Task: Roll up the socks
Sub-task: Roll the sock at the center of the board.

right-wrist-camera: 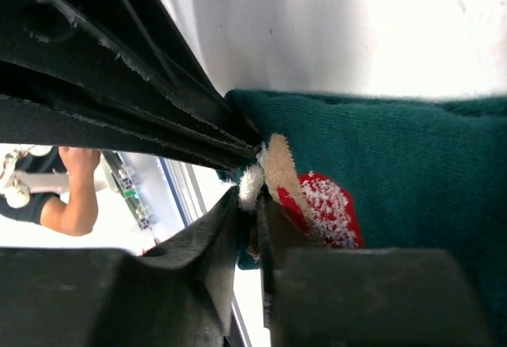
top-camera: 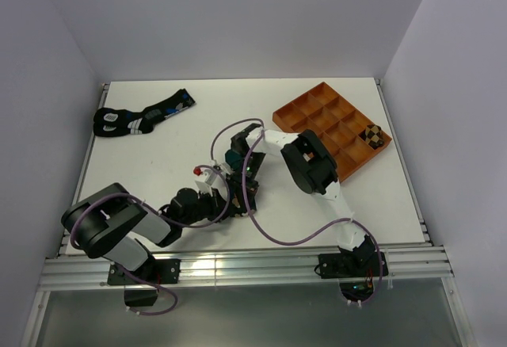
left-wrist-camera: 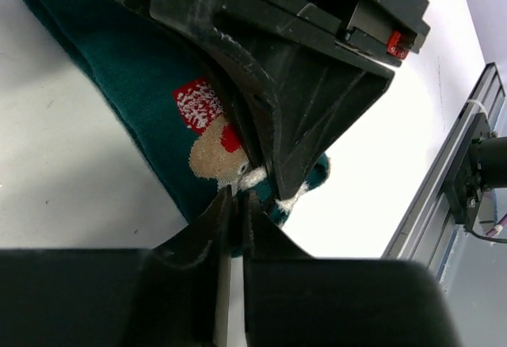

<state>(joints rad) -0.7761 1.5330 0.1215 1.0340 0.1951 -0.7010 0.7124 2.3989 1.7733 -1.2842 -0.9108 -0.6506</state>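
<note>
Black fingers of the left end effector (left-wrist-camera: 236,198) fill the bottom of the left wrist view. They are drawn to a thin slit, tips on the hem of a dark teal-green fabric sock (left-wrist-camera: 142,85) printed with a red-and-white cartoon figure. Whether cloth is caught between them cannot be told. The right end effector (right-wrist-camera: 253,192) meets it tip to tip from the opposite side, slightly open at a tan-and-white fold of the same hem.

The sock lies flat on the white worktop (top-camera: 158,165) at the centre of the overhead view, mostly hidden beneath both wrists. In the left wrist view its long axis runs from upper left down to the fingertips at lower centre, so its body stretches away from that end, the way a roll would likely travel. Both arms are equally near. The left lies low, reaching rightward from lower left; the right folds back leftward from a raised elbow.

A black patterned sock (top-camera: 139,117) lies upper left. A brown-and-black checkered sock (top-camera: 373,135) sits in an orange compartment tray (top-camera: 317,113) upper right.
</note>
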